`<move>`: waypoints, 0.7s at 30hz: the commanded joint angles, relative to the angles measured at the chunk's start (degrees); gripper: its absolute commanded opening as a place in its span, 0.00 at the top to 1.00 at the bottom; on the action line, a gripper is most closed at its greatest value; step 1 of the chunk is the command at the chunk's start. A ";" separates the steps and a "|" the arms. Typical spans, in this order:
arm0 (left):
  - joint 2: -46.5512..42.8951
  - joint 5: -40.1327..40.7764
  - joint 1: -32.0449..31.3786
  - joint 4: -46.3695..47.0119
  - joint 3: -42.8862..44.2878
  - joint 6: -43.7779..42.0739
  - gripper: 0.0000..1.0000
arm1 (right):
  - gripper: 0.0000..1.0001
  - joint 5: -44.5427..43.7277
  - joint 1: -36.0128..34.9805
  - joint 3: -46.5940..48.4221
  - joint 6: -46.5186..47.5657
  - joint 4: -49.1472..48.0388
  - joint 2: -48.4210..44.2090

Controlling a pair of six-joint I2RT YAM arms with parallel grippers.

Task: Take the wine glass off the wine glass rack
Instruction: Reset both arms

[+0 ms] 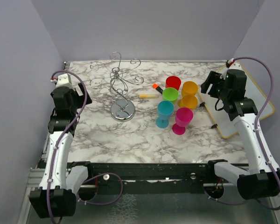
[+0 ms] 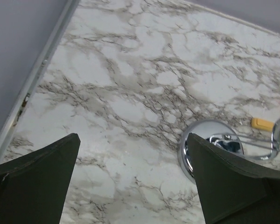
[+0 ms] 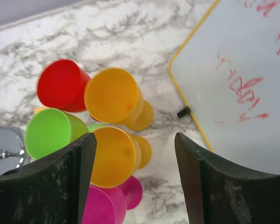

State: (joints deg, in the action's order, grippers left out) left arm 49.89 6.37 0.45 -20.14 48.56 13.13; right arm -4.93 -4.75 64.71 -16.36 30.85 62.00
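Finds the left fingers point(image 2: 32, 186) spread fully apart above the table point(image 2: 130, 70), gripping nothing, with the mirror base of the rack point(image 2: 210, 142) just beside the right-hand finger. Finds the right fingers point(image 3: 37, 186) parted and empty too, an orange glass point(image 3: 113, 156) upright on the table beneath the gap, the other glasses point(image 3: 60, 85) crowded ahead and leftward, and a whiteboard point(image 3: 252, 93) to the right. Shows only from above the rack's curled arms and a blue glass point(image 1: 164, 113).

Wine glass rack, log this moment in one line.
rack empty; six glasses on table; left gripper open; right gripper open near glasses
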 commanded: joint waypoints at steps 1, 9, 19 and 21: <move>2.25 -2.97 5.36 0.30 5.57 -0.34 0.01 | 0.22 2.71 0.13 8.75 1.98 -1.68 2.68; -2.33 -9.98 5.35 -3.63 7.28 -1.18 0.01 | 0.00 2.13 0.18 16.79 0.51 7.70 2.53; -4.64 -20.67 5.35 -4.73 7.71 -1.34 0.01 | 0.00 -5.98 0.18 13.81 -1.18 9.63 -2.88; -4.45 -20.57 5.34 -4.73 8.03 -1.02 0.01 | 0.00 -5.20 0.17 14.22 -0.12 9.59 -3.21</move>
State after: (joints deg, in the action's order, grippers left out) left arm 44.56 -9.37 5.56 -23.49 54.78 11.88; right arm -7.73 -4.75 78.67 -17.10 38.59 60.55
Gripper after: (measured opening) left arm 0.987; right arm 0.998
